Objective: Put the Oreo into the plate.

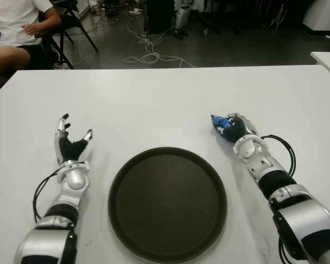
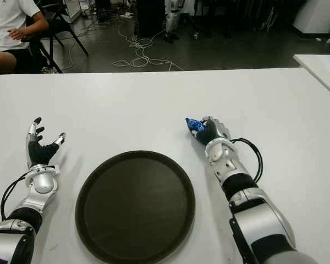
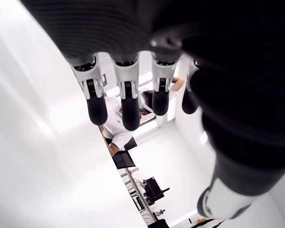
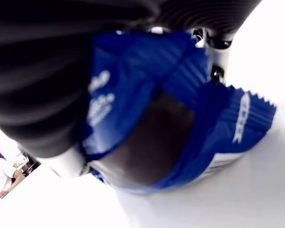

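The Oreo (image 1: 220, 122) is a small blue packet on the white table (image 1: 154, 104), up and to the right of the plate. My right hand (image 1: 234, 127) has its fingers curled around it, and the right wrist view shows the blue wrapper (image 4: 180, 118) pressed into the palm close to the tabletop. The plate (image 1: 168, 202) is a round dark brown tray at the table's near middle, with nothing in it. My left hand (image 1: 70, 144) shows to the left of the plate, fingers spread and holding nothing.
A person in a white shirt (image 1: 14, 27) sits on a chair beyond the table's far left corner. Cables (image 1: 148, 49) lie on the dark floor behind the table. A second white table's corner (image 1: 327, 58) shows at the far right.
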{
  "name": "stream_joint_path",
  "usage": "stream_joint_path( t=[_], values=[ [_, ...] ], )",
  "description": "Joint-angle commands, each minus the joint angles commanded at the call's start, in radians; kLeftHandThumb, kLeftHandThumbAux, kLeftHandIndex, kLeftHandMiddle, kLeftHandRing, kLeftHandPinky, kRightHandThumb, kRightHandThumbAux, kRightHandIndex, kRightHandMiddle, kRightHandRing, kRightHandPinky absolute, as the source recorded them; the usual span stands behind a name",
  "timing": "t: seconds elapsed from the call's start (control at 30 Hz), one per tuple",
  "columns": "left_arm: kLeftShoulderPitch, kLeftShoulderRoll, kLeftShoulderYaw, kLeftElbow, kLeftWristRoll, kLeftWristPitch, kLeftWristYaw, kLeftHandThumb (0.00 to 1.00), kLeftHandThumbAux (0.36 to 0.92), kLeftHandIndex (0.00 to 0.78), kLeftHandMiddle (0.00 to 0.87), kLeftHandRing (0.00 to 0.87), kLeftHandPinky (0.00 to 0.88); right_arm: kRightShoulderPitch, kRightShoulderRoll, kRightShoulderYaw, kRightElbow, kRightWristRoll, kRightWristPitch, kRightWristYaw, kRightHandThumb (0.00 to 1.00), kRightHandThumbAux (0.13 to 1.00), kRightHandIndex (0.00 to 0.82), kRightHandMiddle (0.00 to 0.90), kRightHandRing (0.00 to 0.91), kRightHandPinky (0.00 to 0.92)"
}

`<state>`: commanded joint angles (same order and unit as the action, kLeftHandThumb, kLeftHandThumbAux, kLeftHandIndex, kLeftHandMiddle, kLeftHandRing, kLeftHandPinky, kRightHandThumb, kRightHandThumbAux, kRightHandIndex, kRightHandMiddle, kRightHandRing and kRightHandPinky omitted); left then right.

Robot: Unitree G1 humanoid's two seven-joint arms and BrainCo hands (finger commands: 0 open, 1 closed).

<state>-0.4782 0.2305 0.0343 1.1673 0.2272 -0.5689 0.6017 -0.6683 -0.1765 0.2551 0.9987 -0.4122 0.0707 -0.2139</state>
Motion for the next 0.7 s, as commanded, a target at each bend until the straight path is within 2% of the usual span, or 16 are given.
stream_joint_path(
  t=[0.23, 0.7],
  values=[
    [0.001, 0.001, 0.002, 0.0, -0.004, -0.004, -0.008, 0.223, 0.784, 0.111, 0.105, 0.118, 0.149, 0.004, -0.001, 0.002, -0.015, -0.002, 0.012, 0.008, 0.699, 0.725, 0.437, 0.775, 0.775, 0.762],
    [0.001, 0.0, 0.004, 0.002, -0.007, -0.025, -0.013, 0.219, 0.787, 0.122, 0.1, 0.124, 0.175, 0.011, -0.001, -0.004, -0.028, 0.001, 0.007, 0.001, 0.699, 0.725, 0.438, 0.78, 0.785, 0.776]
  ],
)
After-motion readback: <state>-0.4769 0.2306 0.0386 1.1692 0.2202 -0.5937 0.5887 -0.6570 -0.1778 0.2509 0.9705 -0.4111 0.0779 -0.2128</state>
